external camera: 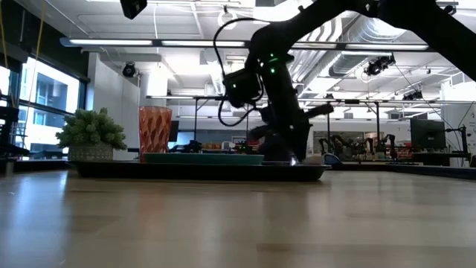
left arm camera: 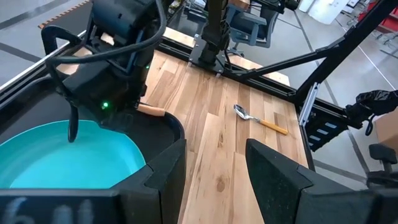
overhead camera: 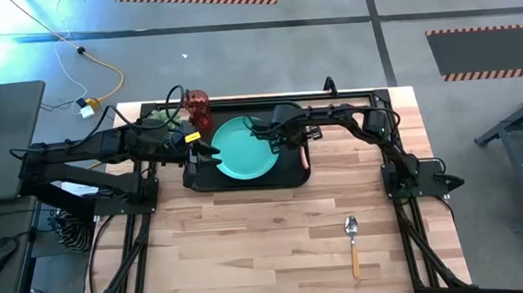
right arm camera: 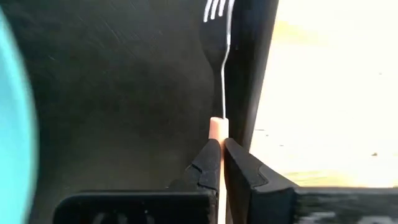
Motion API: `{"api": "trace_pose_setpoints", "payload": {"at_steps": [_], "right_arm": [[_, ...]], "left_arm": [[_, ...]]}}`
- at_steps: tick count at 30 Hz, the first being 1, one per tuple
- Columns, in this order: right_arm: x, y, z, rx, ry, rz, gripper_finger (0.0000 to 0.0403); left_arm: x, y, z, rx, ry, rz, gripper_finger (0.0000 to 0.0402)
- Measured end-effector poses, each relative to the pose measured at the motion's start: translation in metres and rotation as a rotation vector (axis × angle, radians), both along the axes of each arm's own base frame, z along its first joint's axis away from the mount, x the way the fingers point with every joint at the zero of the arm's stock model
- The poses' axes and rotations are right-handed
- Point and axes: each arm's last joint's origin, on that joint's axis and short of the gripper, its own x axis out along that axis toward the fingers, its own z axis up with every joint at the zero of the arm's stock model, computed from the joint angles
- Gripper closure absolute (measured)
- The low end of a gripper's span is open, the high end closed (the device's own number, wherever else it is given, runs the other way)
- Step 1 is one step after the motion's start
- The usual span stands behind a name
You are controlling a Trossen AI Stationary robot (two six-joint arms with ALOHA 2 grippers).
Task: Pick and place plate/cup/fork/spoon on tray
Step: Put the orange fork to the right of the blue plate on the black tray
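We see the tray (overhead camera: 296, 175) at the far middle of the desk (overhead camera: 278, 247), with the plate (overhead camera: 243, 152) lying flat inside it. The cup (overhead camera: 198, 106) stands upright at the tray's far left corner, next to a small green plant (external camera: 93, 130).

The right tool (right arm camera: 221, 144) is down over the tray's right part, just beside the plate. Its two fingers are pinched narrow on the pale handle of the fork (right arm camera: 219, 62). The fork runs along the tray's inner wall on the right side, tines pointing away from the tool; from the wrist view we cannot tell whether the tines touch the tray floor.

The left tool (left arm camera: 214, 171) hovers at the tray's left edge, near the plate's rim. Its fingers stand part open, with nothing between them.

The spoon (overhead camera: 352, 244) lies on the bare desk, well apart from the tray, toward the near right, bowl pointing to the tray and wooden handle toward the desk's near edge.
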Motion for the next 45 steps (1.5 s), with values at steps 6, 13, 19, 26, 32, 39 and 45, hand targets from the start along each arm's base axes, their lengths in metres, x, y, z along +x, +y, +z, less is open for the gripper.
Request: {"api": "trace_pose_setpoints", "payload": {"at_steps": [6,13,19,26,32,39,45], "right_arm": [[0.005,-0.007,0.021,-0.062,-0.024,0.004,0.0402],[0.001,-0.016,0.022,0.0,-0.023,0.006,0.0403],[-0.009,-0.017,0.024,0.07,0.074,0.071,0.0403],[-0.008,-0.021,0.03,0.038,0.071,0.07,0.0403],[0.003,-0.012,0.025,-0.011,0.028,0.079,0.0403],[0.011,-0.005,-0.009,0.024,0.129,0.119,0.0403],[0.013,-0.001,-0.011,0.001,0.149,0.126,0.0403]], "left_arm": [[0.0,0.0,0.0,0.012,0.001,-0.005,0.0245],[0.0,0.0,0.0,0.012,0.001,-0.005,0.0245],[0.0,0.0,0.0,0.014,0.001,-0.006,0.0245],[0.0,0.0,0.0,0.037,0.002,-0.016,0.0245],[0.0,0.0,0.0,0.036,0.001,-0.016,0.0245],[0.0,0.0,0.0,0.029,0.001,-0.013,0.0245],[0.0,0.0,0.0,0.029,0.001,-0.013,0.0245]]}}
